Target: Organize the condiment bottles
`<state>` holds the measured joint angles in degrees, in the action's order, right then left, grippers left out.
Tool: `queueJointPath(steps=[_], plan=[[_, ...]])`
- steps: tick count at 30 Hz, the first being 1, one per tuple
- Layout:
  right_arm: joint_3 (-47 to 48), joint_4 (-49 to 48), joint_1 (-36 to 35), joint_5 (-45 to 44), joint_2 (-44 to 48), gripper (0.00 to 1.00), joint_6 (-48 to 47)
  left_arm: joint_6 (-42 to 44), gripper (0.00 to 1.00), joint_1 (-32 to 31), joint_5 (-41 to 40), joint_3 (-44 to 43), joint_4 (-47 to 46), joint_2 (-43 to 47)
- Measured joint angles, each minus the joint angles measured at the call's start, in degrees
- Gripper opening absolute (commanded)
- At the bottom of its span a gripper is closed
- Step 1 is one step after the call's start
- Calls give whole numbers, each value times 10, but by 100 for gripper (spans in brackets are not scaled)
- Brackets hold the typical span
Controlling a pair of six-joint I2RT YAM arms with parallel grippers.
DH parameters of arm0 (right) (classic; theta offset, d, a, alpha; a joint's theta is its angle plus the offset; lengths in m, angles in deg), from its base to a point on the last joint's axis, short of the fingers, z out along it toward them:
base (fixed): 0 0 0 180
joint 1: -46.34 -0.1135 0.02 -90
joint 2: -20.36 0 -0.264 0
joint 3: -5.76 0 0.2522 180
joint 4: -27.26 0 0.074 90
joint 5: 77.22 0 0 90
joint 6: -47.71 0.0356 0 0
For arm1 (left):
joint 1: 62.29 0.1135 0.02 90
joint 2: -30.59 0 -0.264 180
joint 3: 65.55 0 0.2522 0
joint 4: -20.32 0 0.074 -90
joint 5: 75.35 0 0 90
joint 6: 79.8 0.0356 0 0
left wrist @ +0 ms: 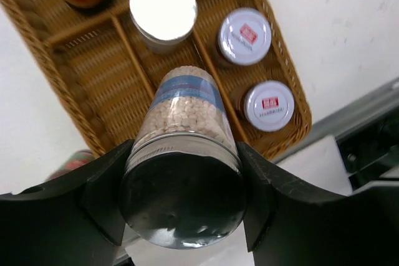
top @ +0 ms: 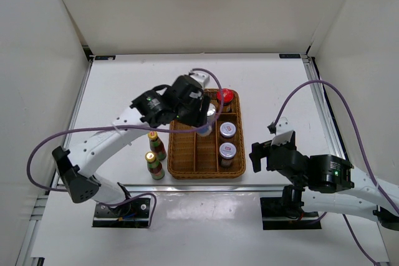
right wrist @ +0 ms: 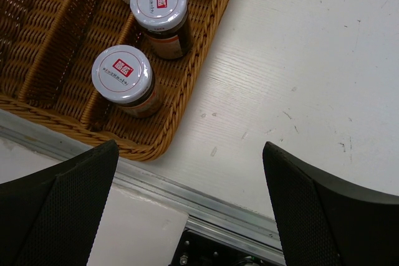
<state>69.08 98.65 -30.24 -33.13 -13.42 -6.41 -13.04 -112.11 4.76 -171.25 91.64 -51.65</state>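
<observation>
Wicker tray (left wrist: 93, 85): directly below.
Left gripper (left wrist: 182, 199): we are pinching a tall silver-capped white-blue bottle (left wrist: 184, 111), seemingly upright.
Right gripper (right wrist: 196, 216): spread.

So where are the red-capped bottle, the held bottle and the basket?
red-capped bottle (top: 225, 96): top view, its cap.
held bottle (left wrist: 185, 107): left wrist view, its pellet-filled body.
wicker tray (right wrist: 201, 48): right wrist view, its right wall.

Two jars (top: 227, 130) in right compartment of tray (top: 206, 175), bottles (top: 156, 146) left outside

Overhead and close wrist views share the tray (top: 206, 174)
</observation>
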Motion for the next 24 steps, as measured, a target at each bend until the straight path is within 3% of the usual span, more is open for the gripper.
queueJointPath(steps=[9, 24], plan=[[0, 0, 0, 0, 0, 99, 1, -23, 51, -55, 4, 101, -58, -51], [-3, 0, -4, 0, 0, 99, 5, -24, 75, -56, -5, 116, -113, -147]])
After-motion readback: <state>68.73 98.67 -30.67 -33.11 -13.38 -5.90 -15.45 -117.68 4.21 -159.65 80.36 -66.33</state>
